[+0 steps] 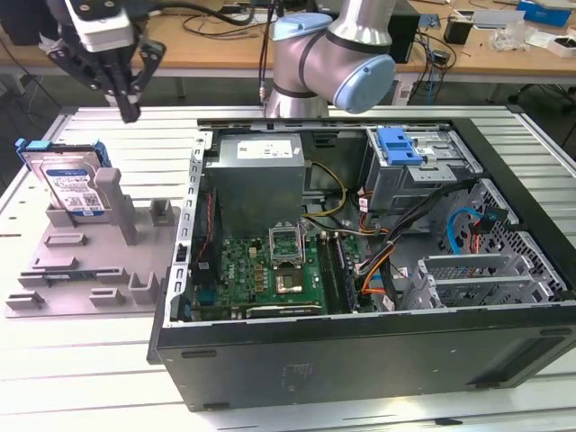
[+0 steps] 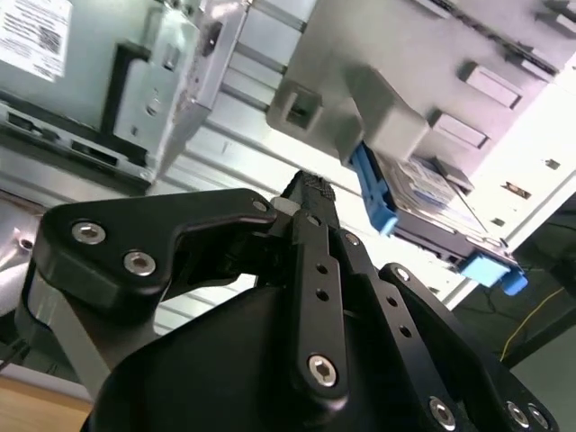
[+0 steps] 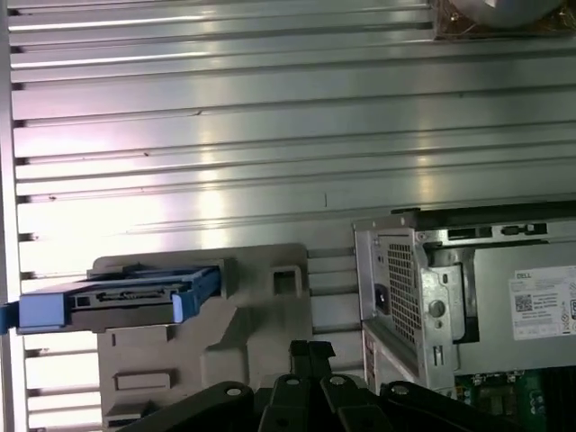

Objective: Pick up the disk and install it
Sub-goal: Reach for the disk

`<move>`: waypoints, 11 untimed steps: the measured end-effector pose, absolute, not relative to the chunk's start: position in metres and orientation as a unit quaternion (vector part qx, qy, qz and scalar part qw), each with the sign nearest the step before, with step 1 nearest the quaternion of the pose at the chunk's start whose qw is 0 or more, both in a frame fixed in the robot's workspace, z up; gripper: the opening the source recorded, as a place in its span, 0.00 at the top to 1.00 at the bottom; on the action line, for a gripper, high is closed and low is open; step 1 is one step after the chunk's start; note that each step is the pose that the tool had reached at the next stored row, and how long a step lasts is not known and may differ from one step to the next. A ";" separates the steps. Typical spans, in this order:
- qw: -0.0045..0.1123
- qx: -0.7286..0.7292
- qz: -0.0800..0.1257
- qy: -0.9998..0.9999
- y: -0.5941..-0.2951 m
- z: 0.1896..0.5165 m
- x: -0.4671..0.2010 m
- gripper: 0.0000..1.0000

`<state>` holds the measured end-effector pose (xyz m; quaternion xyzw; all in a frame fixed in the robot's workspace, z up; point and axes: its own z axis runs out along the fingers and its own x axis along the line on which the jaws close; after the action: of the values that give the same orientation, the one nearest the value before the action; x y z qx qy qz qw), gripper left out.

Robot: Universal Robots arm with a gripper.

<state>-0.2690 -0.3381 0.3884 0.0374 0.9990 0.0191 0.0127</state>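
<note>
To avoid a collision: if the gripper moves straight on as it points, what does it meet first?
The gripper likely meets the edge of the grey fixture plate or the slatted table beside it, not the disk; depth unclear.

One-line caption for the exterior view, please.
Shut pincer hovers near the disk standing in a grey holder beside the open computer case.

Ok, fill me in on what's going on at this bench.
A robot arm's black gripper hangs above the slatted metal table, jaws shut and empty, near the flat silver hard disk with its blue carrier frame. The disk sits propped in a grey plastic holder at the exterior view's left, beside the open black computer case. Nothing has been picked up or installed yet.
</note>
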 end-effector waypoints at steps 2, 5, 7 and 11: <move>0.013 0.037 0.019 0.999 -0.335 0.388 -0.279 0.89; 0.013 0.037 0.019 0.999 -0.328 0.386 -0.298 0.89; 0.013 0.037 0.019 0.999 -0.325 0.386 -0.307 0.89; 0.013 0.037 0.019 0.999 -0.316 0.384 -0.329 0.89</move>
<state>-0.3286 -0.3160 0.3838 0.0373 0.9990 0.0189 0.0126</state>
